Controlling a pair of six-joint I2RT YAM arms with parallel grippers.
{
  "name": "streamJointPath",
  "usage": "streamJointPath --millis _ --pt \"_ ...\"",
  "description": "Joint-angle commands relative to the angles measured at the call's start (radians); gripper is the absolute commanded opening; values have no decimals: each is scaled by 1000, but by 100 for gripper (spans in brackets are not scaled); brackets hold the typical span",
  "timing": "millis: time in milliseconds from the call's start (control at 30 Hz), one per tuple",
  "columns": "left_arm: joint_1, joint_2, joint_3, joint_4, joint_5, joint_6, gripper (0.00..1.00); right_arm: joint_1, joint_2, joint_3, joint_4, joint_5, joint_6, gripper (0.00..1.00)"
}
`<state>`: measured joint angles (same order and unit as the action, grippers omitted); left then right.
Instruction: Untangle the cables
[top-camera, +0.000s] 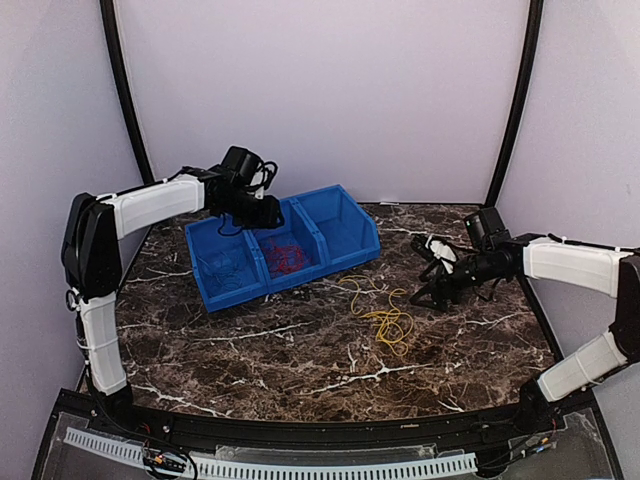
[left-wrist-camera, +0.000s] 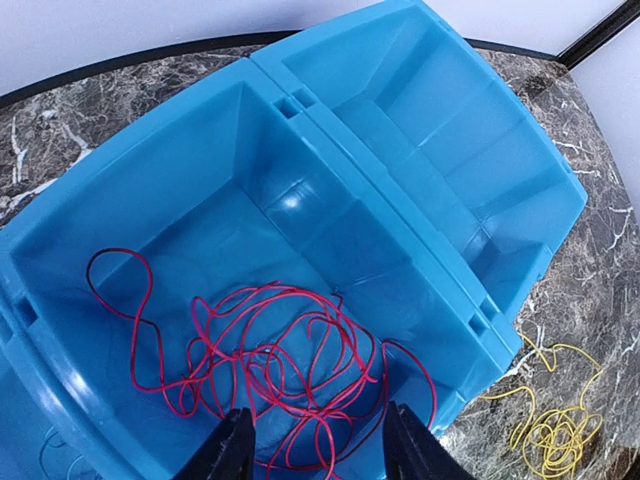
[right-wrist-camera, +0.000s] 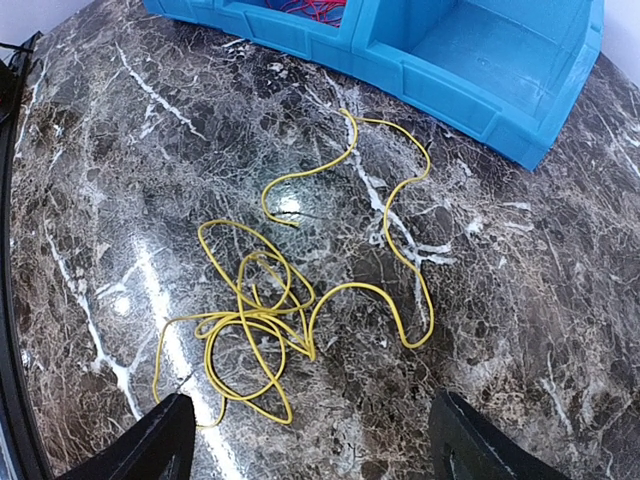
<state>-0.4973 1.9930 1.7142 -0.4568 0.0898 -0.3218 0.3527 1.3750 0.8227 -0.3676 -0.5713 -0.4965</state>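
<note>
Yellow cable (top-camera: 385, 315) lies loose on the table (top-camera: 250, 350); the right gripper (right-wrist-camera: 315, 445) hovers open at its 2 o'clock. Farther, at 11 o'clock, the left gripper (left-wrist-camera: 318, 445) hangs open above the red cable (left-wrist-camera: 270, 360) in the middle bin (left-wrist-camera: 150, 180). Likely next: pinch a yellow loop.

Red cable (left-wrist-camera: 268, 368) lies in a loose tangle of loops on the floor of the middle bin (left-wrist-camera: 130, 200). Yellow cable (right-wrist-camera: 252, 318) sprawls on the marble table (right-wrist-camera: 520, 300) near the bins, knotted at one end, with one long strand curling away. Blue cable (top-camera: 226, 266) is faintly visible in the left bin (top-camera: 236, 294).
</note>
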Motion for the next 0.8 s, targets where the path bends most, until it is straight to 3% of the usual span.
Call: streamJointPath --millis 0,167,367,567,767 --pt "0 -150 -28 -8 -54 -5 46 -6 8 36 11 36 -4 81" --pt "-34 -334 -221 145 -6 13 46 -6 86 109 -50 151 -67 70" --pt "-59 -579 -506 335 -36 -53 47 -5 203 164 -72 221 -158 66" --pt "-60 -655 -660 406 -76 -31 47 -1 346 252 -82 236 -195 63" --pt "-64 -705 -776 514 15 -34 48 34 429 337 -116 227 -205 60"
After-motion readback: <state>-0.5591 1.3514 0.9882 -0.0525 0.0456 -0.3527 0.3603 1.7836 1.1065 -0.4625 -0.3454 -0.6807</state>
